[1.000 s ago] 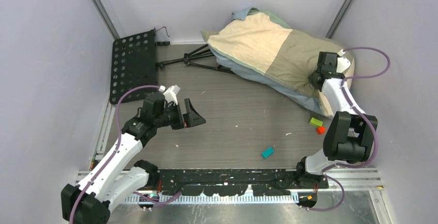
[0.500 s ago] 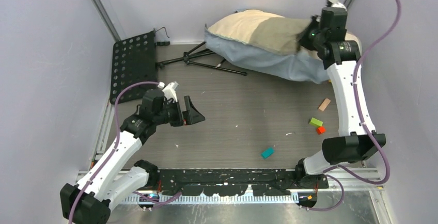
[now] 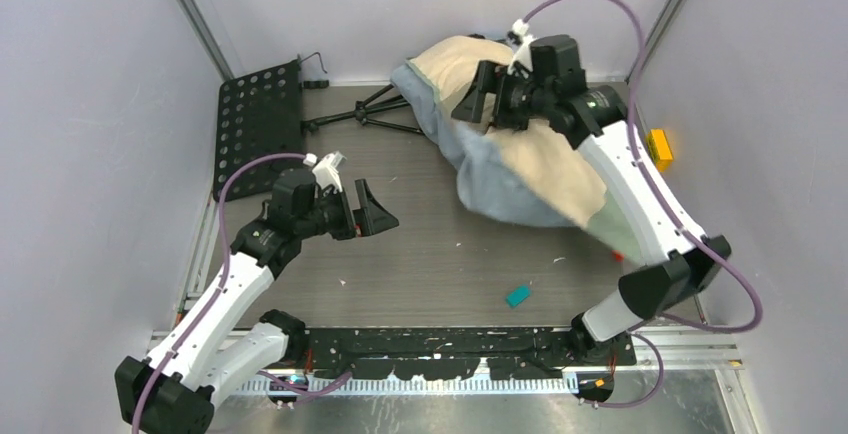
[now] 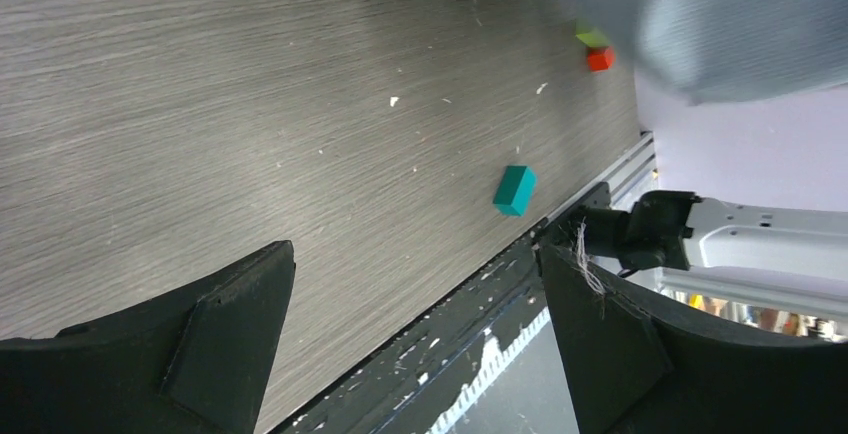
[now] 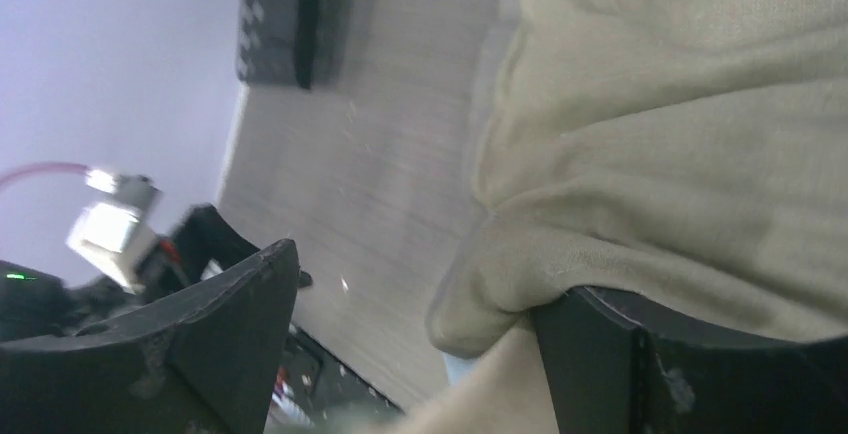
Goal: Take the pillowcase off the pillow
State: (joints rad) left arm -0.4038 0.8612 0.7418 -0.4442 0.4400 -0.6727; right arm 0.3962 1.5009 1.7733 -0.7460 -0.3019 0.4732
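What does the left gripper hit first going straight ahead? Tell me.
Likely the grey wood-grain tabletop, short of the small teal block; the left gripper seems angled down, but depth is unclear.

1. Top view: even, diffuse overhead light. A faint soft shadow lies on the table [image 3: 430, 244] along the near edge of the pillowcase [image 3: 505, 189].
2. Left wrist view: the wood grain left of the pillowcase is sharp, but the pillowcase itself is out of focus.
3. Right wrist view: the pillowcase is close and soft. Everything left of it is smeared by blur.
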